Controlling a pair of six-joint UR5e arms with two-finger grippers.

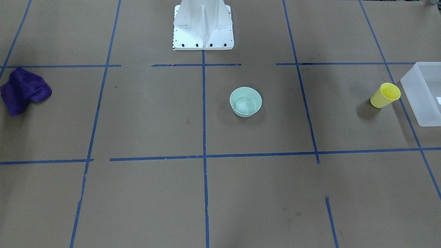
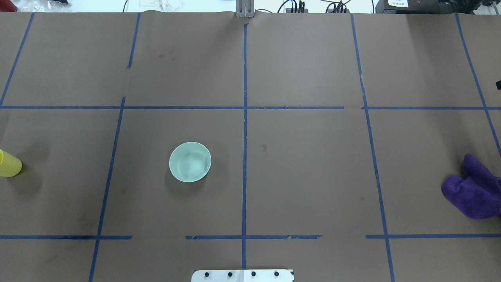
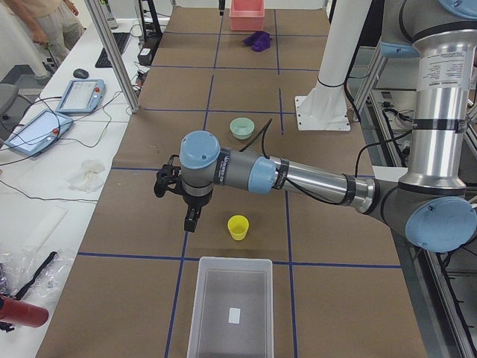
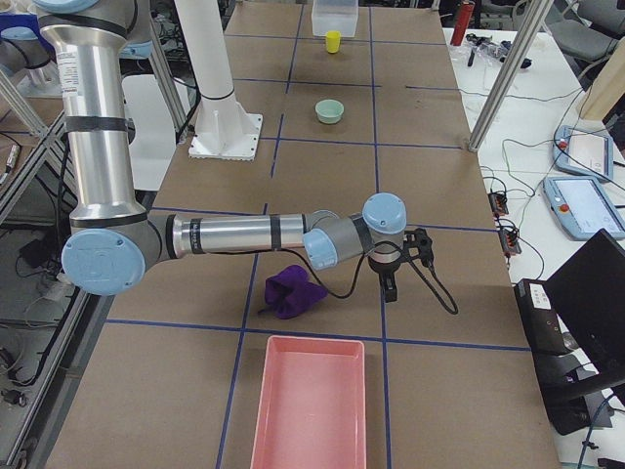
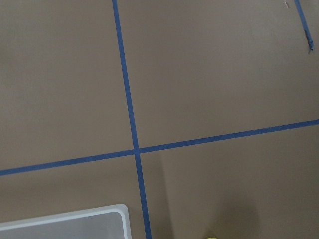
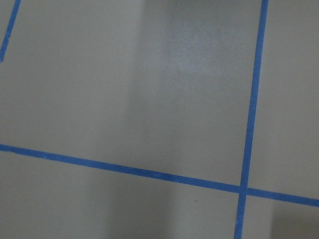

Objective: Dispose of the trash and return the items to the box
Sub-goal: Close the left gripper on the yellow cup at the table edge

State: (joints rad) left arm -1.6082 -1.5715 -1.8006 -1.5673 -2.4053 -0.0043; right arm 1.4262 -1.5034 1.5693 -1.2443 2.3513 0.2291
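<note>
The yellow cup [image 1: 385, 95] was seen standing upright on the worktop [image 1: 241, 193], just beside the left jaws on their robot side. The frosted box [image 1: 413, 100] was near it, not touching. Honestly couldn't be told whether either set of jaws was spread or pressed together. A purple cloth [image 1: 24, 90] was bunched near the right jaws, and the mint bowl [image 1: 245, 101] was parked well apart from both.
</note>
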